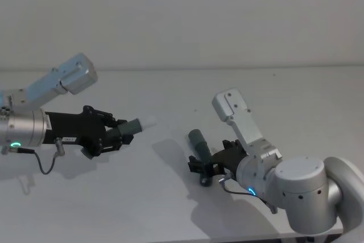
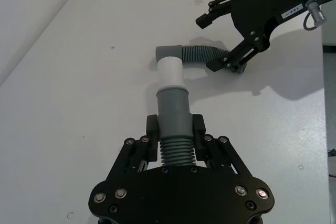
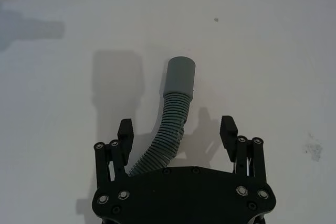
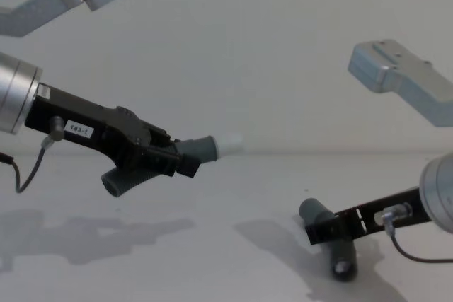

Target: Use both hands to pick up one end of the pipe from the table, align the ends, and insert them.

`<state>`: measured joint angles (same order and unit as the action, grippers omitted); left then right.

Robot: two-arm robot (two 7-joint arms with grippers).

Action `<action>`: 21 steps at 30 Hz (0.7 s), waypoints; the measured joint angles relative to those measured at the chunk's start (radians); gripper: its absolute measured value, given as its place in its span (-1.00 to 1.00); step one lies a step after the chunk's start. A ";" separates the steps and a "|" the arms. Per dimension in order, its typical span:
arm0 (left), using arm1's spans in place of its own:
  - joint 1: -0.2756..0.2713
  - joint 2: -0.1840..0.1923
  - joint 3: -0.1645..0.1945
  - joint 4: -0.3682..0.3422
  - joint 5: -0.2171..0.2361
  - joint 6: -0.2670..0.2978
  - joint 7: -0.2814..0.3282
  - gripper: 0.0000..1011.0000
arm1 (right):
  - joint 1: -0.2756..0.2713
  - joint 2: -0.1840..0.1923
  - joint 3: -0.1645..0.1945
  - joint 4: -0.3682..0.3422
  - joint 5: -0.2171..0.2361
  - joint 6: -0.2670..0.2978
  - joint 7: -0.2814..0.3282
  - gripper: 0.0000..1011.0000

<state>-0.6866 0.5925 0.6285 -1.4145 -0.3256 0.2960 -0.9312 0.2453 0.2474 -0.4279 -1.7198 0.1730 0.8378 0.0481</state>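
My left gripper (image 1: 116, 132) is shut on one grey ribbed pipe piece (image 1: 135, 124) and holds it clear of the table (image 1: 170, 209). Its narrow white tip (image 2: 170, 72) points toward the right arm. The left wrist view has the fingers (image 2: 152, 129) clamped on the cuff just ahead of the ribbed part. The twin piece (image 3: 173, 124) rests at table level, its wide grey cuff (image 3: 181, 77) pointing away from my right gripper (image 3: 177, 129). That gripper is open, one finger on each side of the ribbed body. In the chest view, the right gripper (image 4: 333, 231) is low beside this piece (image 4: 311, 211).
The white table stretches bare around both arms, with a plain wall behind it. A cable (image 1: 42, 163) hangs from the left wrist. Silver arm links (image 1: 239, 115) rise above the right gripper.
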 joint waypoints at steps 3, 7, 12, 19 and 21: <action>-0.002 0.000 0.003 0.004 -0.002 -0.002 0.001 -0.32 | 0.008 -0.005 -0.003 0.013 -0.006 0.006 -0.003 0.98; -0.006 -0.001 0.006 0.011 -0.004 -0.004 0.002 -0.32 | 0.018 -0.011 -0.006 0.032 -0.012 0.014 -0.004 0.98; -0.012 -0.001 0.012 0.022 -0.006 -0.010 0.002 -0.32 | 0.033 -0.020 -0.007 0.057 -0.018 0.025 -0.004 0.98; -0.018 -0.002 0.017 0.032 -0.008 -0.015 0.003 -0.32 | 0.047 -0.033 -0.005 0.080 -0.023 0.042 -0.004 0.75; -0.020 -0.002 0.019 0.035 -0.009 -0.016 0.004 -0.32 | 0.050 -0.038 -0.002 0.085 -0.023 0.048 -0.004 0.61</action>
<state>-0.7066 0.5902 0.6478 -1.3796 -0.3344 0.2802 -0.9270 0.2956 0.2090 -0.4302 -1.6344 0.1496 0.8862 0.0440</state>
